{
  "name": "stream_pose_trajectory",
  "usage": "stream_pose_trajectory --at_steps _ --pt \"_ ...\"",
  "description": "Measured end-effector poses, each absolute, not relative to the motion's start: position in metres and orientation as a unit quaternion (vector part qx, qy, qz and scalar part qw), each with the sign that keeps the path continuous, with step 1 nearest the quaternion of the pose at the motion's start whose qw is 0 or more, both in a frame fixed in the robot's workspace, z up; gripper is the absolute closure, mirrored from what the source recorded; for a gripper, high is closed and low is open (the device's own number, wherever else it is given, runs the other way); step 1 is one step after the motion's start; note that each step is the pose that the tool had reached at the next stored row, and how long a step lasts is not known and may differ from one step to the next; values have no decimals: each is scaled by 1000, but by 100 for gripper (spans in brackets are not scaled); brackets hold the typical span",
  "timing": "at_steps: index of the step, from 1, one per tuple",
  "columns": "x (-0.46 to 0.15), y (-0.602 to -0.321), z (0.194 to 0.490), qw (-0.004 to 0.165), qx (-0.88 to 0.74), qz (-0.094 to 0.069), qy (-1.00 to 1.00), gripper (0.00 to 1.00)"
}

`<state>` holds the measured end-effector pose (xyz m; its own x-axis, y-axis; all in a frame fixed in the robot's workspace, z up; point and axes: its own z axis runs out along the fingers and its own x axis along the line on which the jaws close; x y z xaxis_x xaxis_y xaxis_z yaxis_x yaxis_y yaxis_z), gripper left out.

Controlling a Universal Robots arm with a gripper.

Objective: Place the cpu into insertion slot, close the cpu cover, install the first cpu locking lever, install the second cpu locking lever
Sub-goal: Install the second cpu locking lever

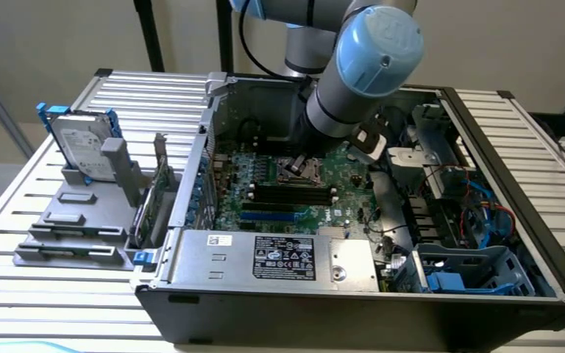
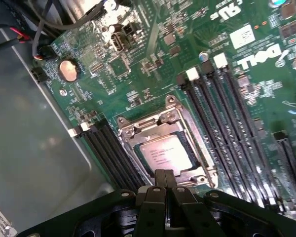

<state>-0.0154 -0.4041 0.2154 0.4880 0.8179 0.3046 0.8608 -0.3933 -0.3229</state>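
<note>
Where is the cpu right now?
The cpu sits in the insertion slot on the green board, between banks of black memory slots, just ahead of the shut hand.

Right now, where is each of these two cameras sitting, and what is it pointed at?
Exterior view: off the arm, above the open black computer case, looking down into it; the grey-and-blue robot arm reaches inside.
Wrist view: on the wrist, looking closely down at the green motherboard; the black gripper, jaws shut, sits at the silvery-rimmed square insertion slot holding the small square cpu.
Shared: the motherboard and insertion slot.
</note>
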Motion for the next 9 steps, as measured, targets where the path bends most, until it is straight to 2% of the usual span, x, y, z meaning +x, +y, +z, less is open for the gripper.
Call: stream_pose_trajectory --at_steps 9 --pt "-15 -426 232 224 -833 -46 -503 89"
